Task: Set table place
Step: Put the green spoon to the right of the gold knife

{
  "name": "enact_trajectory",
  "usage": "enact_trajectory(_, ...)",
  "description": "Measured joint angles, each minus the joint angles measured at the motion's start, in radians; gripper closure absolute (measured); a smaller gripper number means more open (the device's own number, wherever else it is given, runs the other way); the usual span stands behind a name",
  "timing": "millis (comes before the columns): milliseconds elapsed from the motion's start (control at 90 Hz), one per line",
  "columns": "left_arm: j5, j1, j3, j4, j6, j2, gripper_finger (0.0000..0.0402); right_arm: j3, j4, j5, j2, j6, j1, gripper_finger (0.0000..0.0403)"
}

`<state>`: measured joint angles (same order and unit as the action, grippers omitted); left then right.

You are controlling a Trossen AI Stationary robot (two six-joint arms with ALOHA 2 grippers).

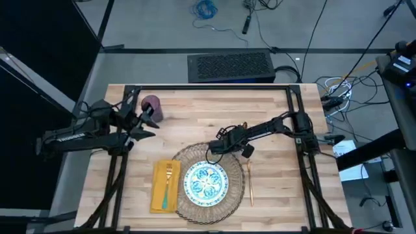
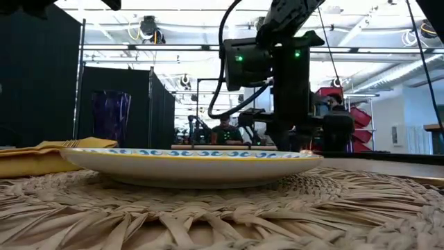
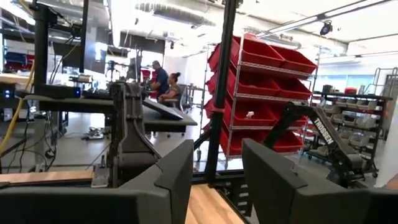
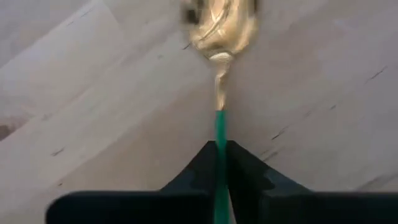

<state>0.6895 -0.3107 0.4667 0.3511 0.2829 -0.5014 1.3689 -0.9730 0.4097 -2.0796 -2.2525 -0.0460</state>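
A round woven mat [image 1: 214, 208] lies on the wooden table [image 1: 273, 110] near its front edge. A white plate with a teal pattern [image 1: 205, 182] rests on the mat. Left of it lies a yellow napkin [image 1: 158, 192] with a gold fork [image 1: 169, 177] on top. My right gripper [image 1: 213, 151] hovers over the mat's far edge, shut on a spoon [image 4: 221, 25] with a gold bowl and a teal handle. A purple cup [image 1: 151, 105] stands at the far left. My left gripper [image 1: 148, 122] is open just on the near side of the cup. My right gripper pinches the spoon's teal handle [image 4: 220, 134] between its two fingers. The handle runs in line with the fingers, and the gold bowl sticks out past their tips over the wood. Whether the bowl touches the table, I cannot tell.
A thin gold utensil [image 1: 249, 179] lies on the wood just right of the mat. A black frame [image 1: 208, 88] borders the table. Bare wood lies far of the mat and at the table's right. In the low view the plate [image 2: 194, 163] stands in front of the right arm [image 2: 284, 90].
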Motion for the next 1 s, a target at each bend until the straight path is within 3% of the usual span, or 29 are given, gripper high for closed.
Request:
enact_trajectory(400, 0.000, 0.000, 0.000, 0.000, 0.000, 0.031, 0.0281, -0.006, -0.029, 0.008, 0.053, 0.188, 0.001, 0.0402)
enact_trajectory(778, 0.000, 0.000, 0.000, -0.002, 0.000, 0.032, 0.0281, -0.005, -0.136, 0.006, 0.285, 0.441, -0.009, 0.0401)
enact_trajectory(1000, 0.000, -0.001, 0.000, -0.024, -0.002, 0.032, 0.0281, -0.002, -0.322, -0.041, 0.477, 0.438, -0.140, 0.0402)
